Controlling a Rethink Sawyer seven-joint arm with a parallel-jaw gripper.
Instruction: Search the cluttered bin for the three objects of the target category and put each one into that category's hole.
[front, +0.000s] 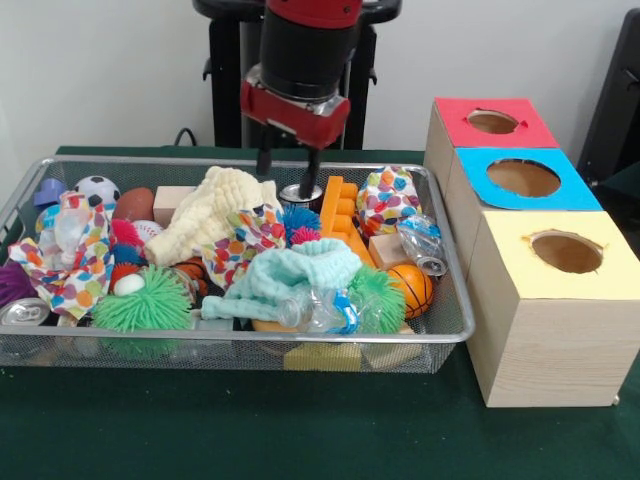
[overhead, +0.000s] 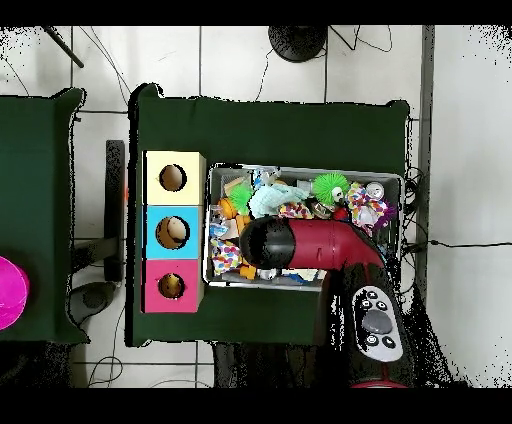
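Observation:
The wire mesh bin (front: 440, 335) sits on the green table, full of mixed clutter. It holds a cream cloth (front: 215, 205), a teal cloth (front: 295, 272), a polka-dot cloth (front: 75, 265), a green spiky ball (front: 150, 305), a small basketball (front: 410, 288), a plastic bottle (front: 425, 243) and an orange block (front: 343, 215). My gripper (front: 288, 178) hangs over the back middle of the bin. It is open and empty, just above a silver can top (front: 300, 192). In the overhead view the arm (overhead: 300, 245) covers the bin (overhead: 395, 180) and hides the gripper.
Three wooden boxes with round holes stand in a row beside the bin: red top (front: 490, 122), blue top (front: 523, 178), yellow top (front: 565, 250). They also show in the overhead view: yellow (overhead: 172, 160), blue (overhead: 172, 213), red (overhead: 172, 268). A soccer ball (front: 97, 188) and a soda can (front: 25, 312) lie at the bin's far end from the boxes.

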